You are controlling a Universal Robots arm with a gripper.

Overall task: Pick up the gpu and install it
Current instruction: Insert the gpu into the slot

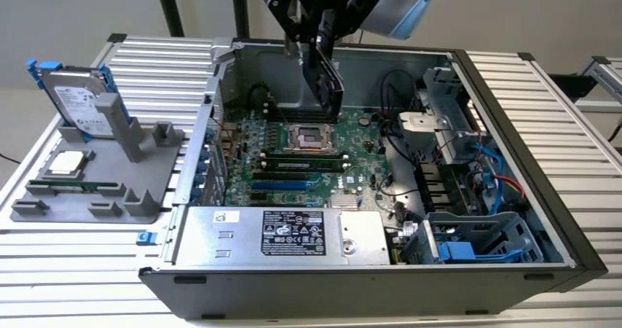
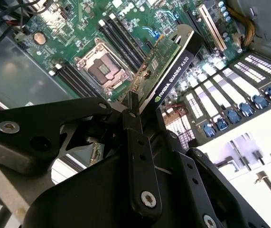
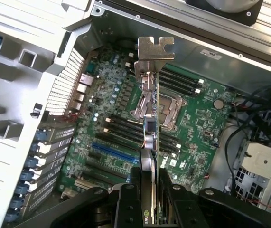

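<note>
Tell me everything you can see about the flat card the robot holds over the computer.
The thin flat rectangular gpu card has a green circuit board on one face, a black shroud on the other and a silver metal bracket at one end. It hangs on edge, clamped by the black end effector, above the green motherboard, apparently not touching it.

Work table (image 1: 558, 124): ribbed silver metal slats, pale finish. Directly on it:
- open computer case (image 1: 340, 293), lying on its side, interior facing up, toward exterior view's right
- grey plastic fixture (image 1: 146, 169), just beside case, at exterior view's left
</note>
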